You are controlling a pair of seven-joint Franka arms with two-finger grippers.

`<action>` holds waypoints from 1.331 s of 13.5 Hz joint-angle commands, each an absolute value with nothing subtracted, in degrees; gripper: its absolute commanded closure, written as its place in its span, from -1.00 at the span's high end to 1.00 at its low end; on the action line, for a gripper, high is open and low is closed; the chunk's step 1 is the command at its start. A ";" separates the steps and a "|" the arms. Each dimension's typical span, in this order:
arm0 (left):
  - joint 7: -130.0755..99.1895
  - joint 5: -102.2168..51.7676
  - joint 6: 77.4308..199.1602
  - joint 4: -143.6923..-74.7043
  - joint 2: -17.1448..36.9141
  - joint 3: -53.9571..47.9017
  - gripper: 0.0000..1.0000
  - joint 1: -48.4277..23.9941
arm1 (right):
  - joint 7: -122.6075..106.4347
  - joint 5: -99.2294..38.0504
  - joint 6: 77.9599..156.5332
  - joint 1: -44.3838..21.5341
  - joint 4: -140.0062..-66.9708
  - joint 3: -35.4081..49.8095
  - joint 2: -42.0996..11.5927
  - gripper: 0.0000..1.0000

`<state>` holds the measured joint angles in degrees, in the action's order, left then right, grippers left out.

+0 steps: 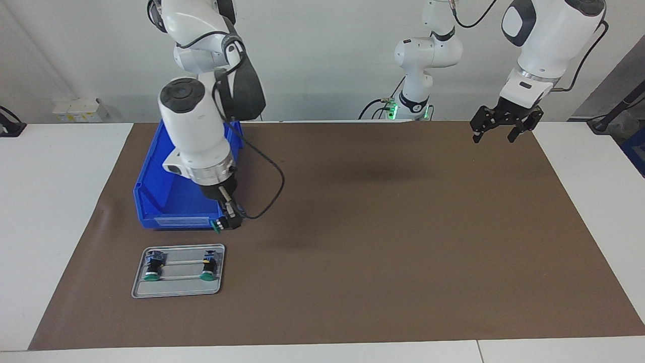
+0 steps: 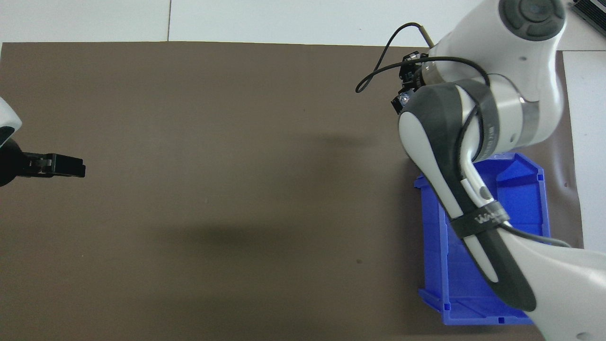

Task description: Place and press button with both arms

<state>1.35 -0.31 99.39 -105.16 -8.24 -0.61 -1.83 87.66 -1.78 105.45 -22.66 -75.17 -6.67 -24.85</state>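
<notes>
Facing view shows the right gripper (image 1: 228,221) clenched on a button (image 1: 216,227), green cap sideways, over the mat beside the grey tray (image 1: 177,290). The left gripper (image 1: 496,132) waits released, well apart.

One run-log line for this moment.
right gripper: shut on button, over mat beside tray | left gripper: open, waiting | tray: two buttons

A matt brown mat (image 1: 378,242) covers the desk; the blue bin (image 1: 166,201) looks like glossy plastic, the grey tray (image 1: 177,290) perhaps metal.
</notes>
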 commanded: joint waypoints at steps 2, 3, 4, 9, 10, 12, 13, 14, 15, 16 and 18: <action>1.93 0.62 100.02 -107.05 -9.93 -0.62 1.00 -1.67 | 111.82 2.46 108.35 -30.74 -76.73 -6.15 -26.36 -1.00; 1.93 0.62 100.02 -107.05 -9.93 -0.62 1.00 -1.67 | 116.76 2.55 110.11 -32.33 -76.73 -6.15 -27.06 -1.00; 1.93 0.62 100.02 -107.05 -9.93 -0.62 1.00 -1.58 | 120.72 2.64 110.30 -35.04 -76.29 -6.15 -28.55 -1.00; 1.93 0.62 100.02 -107.05 -9.93 -0.62 1.00 -1.58 | 137.09 3.78 116.36 -44.81 -74.62 -6.15 -38.05 -1.00; 1.93 0.62 100.02 -107.05 -9.93 -0.62 1.00 -1.67 | 138.85 3.78 117.24 -45.78 -74.71 -6.15 -38.58 -1.00; 1.93 0.62 100.02 -107.05 -9.93 -0.62 1.00 -1.58 | 140.88 3.43 120.04 -47.11 -75.75 -6.15 -38.41 -1.00; 1.93 0.62 100.02 -107.05 -9.93 -0.62 1.00 -1.67 | 141.06 3.43 120.49 -47.28 -76.54 -6.15 -38.23 -1.00; 1.93 0.62 100.02 -107.05 -9.93 -0.62 1.00 -1.58 | 141.06 3.51 120.67 -47.63 -77.60 -6.15 -38.15 -1.00; 1.93 0.62 100.02 -107.05 -9.93 -0.62 1.00 -1.58 | 141.06 3.78 121.02 -48.42 -79.26 -6.15 -37.71 -1.00; 1.93 0.62 100.02 -107.05 -9.93 -0.62 1.00 -1.58 | 140.72 3.87 122.42 -48.86 -81.45 -6.15 -37.01 -1.00; 1.93 0.62 100.02 -107.05 -9.93 -0.62 1.00 -1.58 | 140.71 4.39 126.11 -49.83 -85.41 -6.15 -35.86 -1.00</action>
